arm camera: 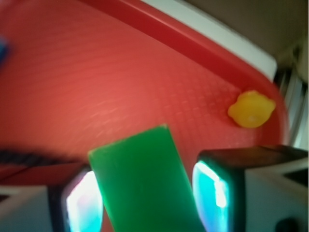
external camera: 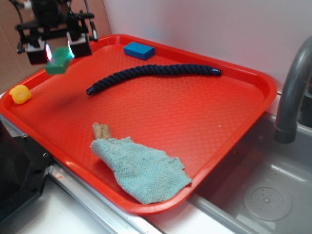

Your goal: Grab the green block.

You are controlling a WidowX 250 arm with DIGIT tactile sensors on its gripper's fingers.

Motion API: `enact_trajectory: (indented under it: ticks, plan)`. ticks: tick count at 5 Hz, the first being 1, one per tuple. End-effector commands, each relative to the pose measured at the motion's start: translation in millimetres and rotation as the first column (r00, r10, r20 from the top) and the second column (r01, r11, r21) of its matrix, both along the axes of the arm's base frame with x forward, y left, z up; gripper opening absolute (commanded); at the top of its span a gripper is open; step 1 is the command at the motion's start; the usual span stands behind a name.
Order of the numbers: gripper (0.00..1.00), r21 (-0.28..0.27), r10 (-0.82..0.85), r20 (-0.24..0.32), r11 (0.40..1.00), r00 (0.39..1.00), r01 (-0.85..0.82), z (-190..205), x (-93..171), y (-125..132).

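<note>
I had the gripper [external camera: 59,52] closed on the green block [external camera: 59,60], its two pads [arm camera: 212,195] pressing the block's sides, the block tilted and clear of the tray [external camera: 161,117] near its 10 o'clock corner. From the block, the yellow toy [external camera: 20,93] sat at 8 o'clock, the blue block [external camera: 139,50] at 3 o'clock, the dark rope [external camera: 153,75] at 4 o'clock. The cloth [external camera: 141,168] lay at the tray's 6 o'clock edge.

Gripper [external camera: 59,48] raised at the far-left corner, pointing downward; its 2 jaws closed on the green block [external camera: 59,60], held tilted between them.
</note>
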State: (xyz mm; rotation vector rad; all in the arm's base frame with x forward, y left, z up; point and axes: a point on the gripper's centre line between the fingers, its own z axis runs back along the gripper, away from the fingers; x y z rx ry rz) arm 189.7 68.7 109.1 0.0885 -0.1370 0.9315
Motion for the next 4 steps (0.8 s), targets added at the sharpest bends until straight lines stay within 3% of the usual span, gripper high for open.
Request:
enact_trajectory:
  ticks: [1, 2, 3, 4]
  plan:
    - [0.00, 0.014, -0.473, 0.010, 0.881, 0.881, 0.473, 81.4, -0.5, -31.6]
    - [0.00, -0.021, -0.675, 0.042, 0.737, 0.737, 0.676, 89.2, 9.8, -41.5]
    - [0.00, -0.023, -0.835, 0.064, 0.546, 0.546, 0.838, 98.9, 18.6, -49.9]
    - [0.00, -0.023, -0.885, 0.088, 0.456, 0.456, 0.890, 107.1, 24.3, -59.9]
